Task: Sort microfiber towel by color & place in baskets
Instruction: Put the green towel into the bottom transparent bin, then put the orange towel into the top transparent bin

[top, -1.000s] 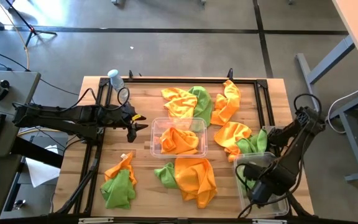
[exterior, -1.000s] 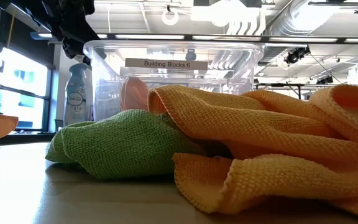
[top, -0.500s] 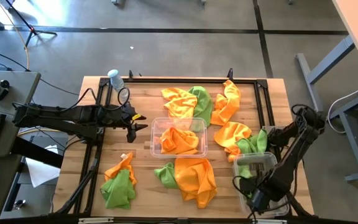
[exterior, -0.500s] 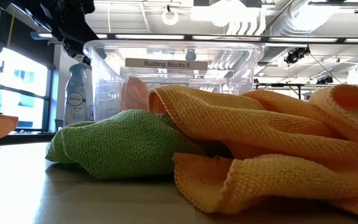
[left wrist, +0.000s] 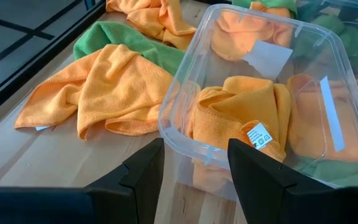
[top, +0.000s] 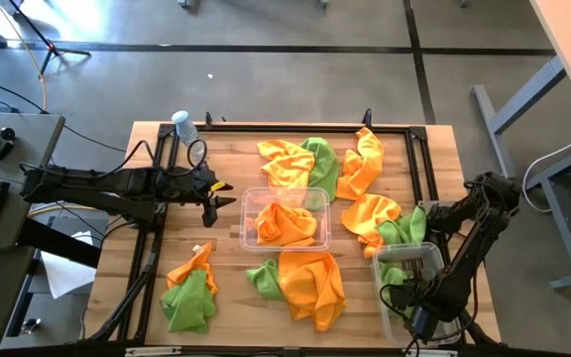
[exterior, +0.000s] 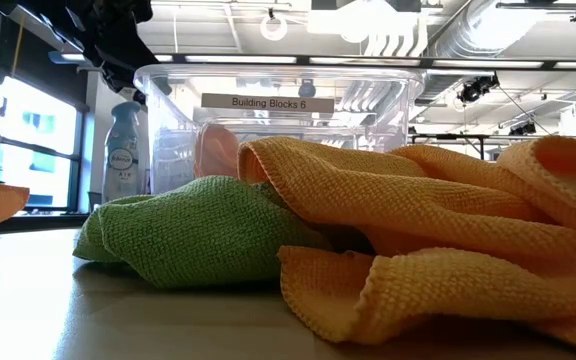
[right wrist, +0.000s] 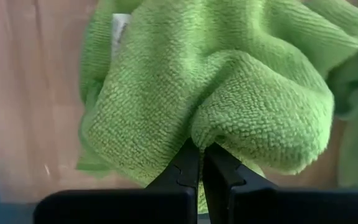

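Note:
Orange and lime green microfiber towels lie scattered on the wooden table [top: 226,248]. One clear basket [top: 249,210] stands mid-table with an orange towel [top: 285,223] in it. A second clear basket [top: 432,256] stands at the near right. My right gripper [top: 416,319] is over that basket's near end, shut on a green towel [right wrist: 216,81]. My left gripper [top: 221,194] is open and empty, just left of the middle basket, whose corner [left wrist: 185,134] shows between its fingers. My right gripper [right wrist: 201,152] pinches a raised fold of the green towel [right wrist: 207,134] between its two fingertips. The fold holds several layers. The rest of the towel is bunched up just beyond the fingers. Whether it rests on the basket floor, I cannot tell.
A spray bottle [top: 184,127] of air freshener stands at the far left corner. Towel heaps lie at the far middle [top: 300,164], far right [top: 362,164], right [top: 375,213], near middle [top: 310,288] and near left [top: 191,293]. A black rail [top: 295,127] frames the table.
My right gripper has moved down into the right basket, staying shut on the green towel. My left arm has kept still.

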Controlling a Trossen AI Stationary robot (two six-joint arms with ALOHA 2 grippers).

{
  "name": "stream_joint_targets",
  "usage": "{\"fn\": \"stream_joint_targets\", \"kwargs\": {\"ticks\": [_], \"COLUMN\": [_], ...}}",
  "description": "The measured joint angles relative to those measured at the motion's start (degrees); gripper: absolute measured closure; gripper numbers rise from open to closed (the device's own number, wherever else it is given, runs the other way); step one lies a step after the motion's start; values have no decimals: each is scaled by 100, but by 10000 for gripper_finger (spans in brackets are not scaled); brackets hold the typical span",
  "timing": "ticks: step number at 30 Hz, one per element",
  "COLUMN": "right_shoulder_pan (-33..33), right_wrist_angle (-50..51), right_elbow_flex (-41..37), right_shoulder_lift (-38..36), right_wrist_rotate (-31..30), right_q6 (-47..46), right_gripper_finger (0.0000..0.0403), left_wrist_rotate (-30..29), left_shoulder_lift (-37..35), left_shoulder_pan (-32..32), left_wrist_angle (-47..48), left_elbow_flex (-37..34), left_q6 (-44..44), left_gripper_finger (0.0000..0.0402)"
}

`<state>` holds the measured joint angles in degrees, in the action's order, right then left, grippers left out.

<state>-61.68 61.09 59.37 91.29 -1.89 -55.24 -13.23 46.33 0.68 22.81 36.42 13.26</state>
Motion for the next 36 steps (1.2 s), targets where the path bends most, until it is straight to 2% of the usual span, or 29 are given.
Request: {"fn": "stream_joint_targets", "kwargs": {"ticks": [6,14,20,28,31,36], "right_shoulder_pan": [-92,-139,-139,-139,-140,-133], "right_wrist_angle": [-28,277,759,1339,1537,1581], "right_elbow_flex": [138,501,730,1245,1406,1461], "right_shoulder_lift": [-18,-290,-579,-1050,-1238,-1530], "right_wrist_rotate": [-4,-177,-83,-126,-664,-2326], "right_q6": [-1,-188,-483,-1506,-1944,-2632], "right_gripper_finger": [389,320,276,269,280,323], "left_wrist_rotate": [0,-103,-106,-109,-111,-111], "left_shoulder_lift": [0,0,0,0,1,0], "left_shoulder_pan": [-1,-1,-1,-1,-1,-1], "left_wrist_angle": [0,0,0,0,-1,-2], "left_elbow_flex": [0,0,0,0,0,0], "left_q6": [2,103,151,378,466,553], "left_gripper_finger": [234,234,234,234,234,234]}}
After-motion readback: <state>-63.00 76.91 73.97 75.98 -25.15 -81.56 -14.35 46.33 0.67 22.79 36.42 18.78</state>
